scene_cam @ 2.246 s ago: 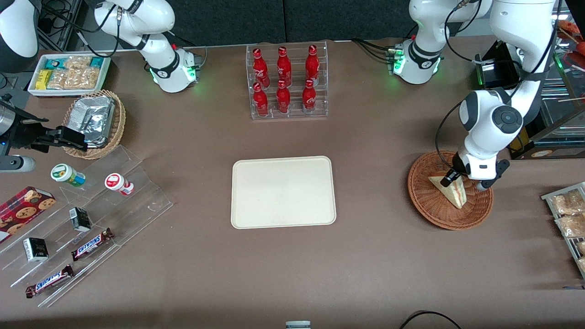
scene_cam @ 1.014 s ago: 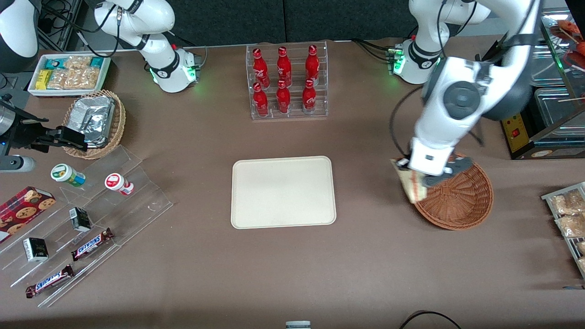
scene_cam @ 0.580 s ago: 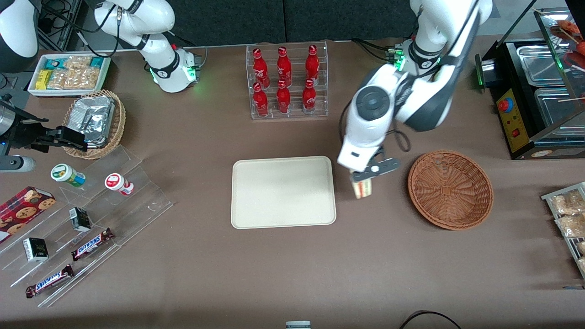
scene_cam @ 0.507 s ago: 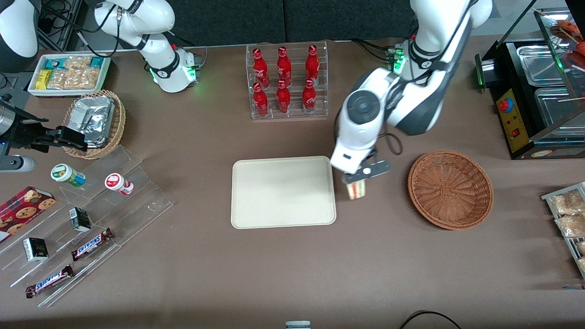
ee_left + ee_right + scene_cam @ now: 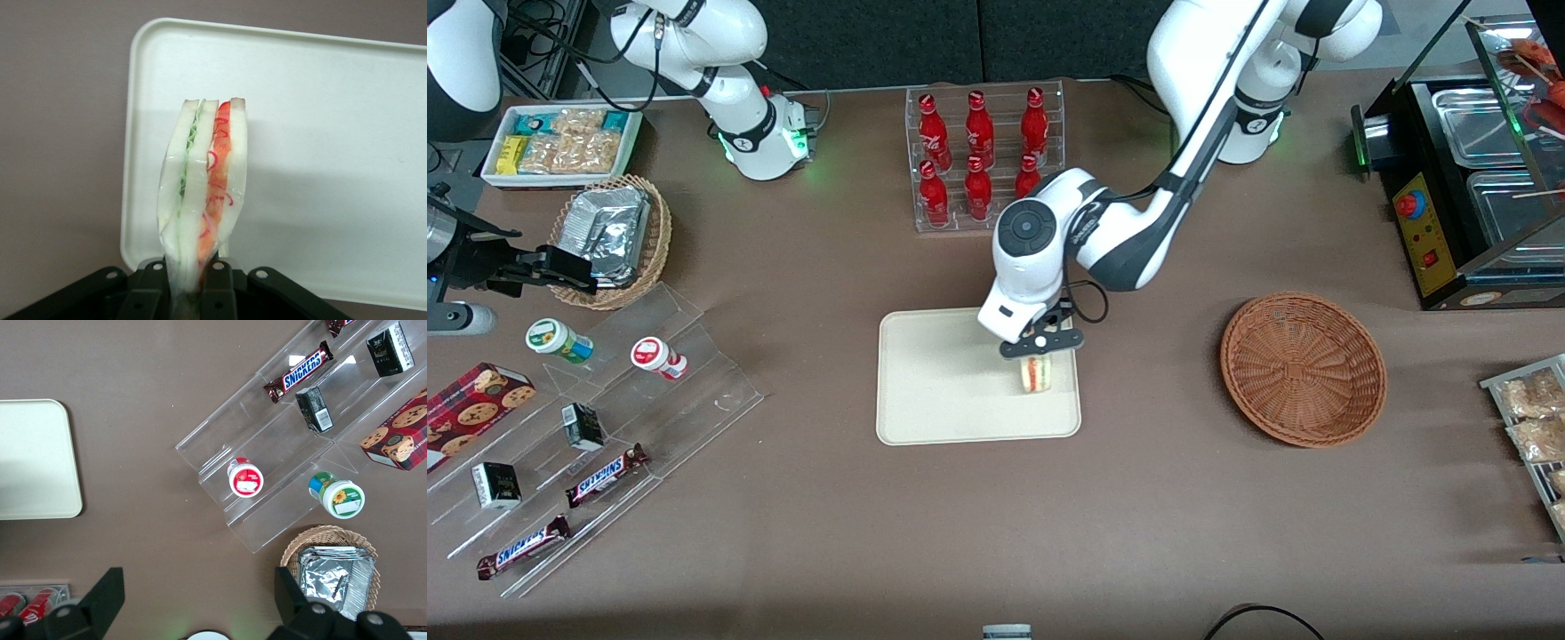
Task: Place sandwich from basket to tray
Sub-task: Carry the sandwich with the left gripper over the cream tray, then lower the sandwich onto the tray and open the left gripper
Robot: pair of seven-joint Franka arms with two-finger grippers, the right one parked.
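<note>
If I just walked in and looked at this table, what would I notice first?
You'd probably spot the gripper first, holding a sandwich over the cream tray in the middle of the table. The round brown basket it belongs to sits toward the working arm's end, with nothing in it. The rack of bright red bottles, farther from the camera than the tray, would catch your eye too.

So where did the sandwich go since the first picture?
The gripper took hold of the sandwich in the basket, lifted it out and carried it toward the parked arm's end, over the tray. It has not let go. The basket and tray stayed in place.
</note>
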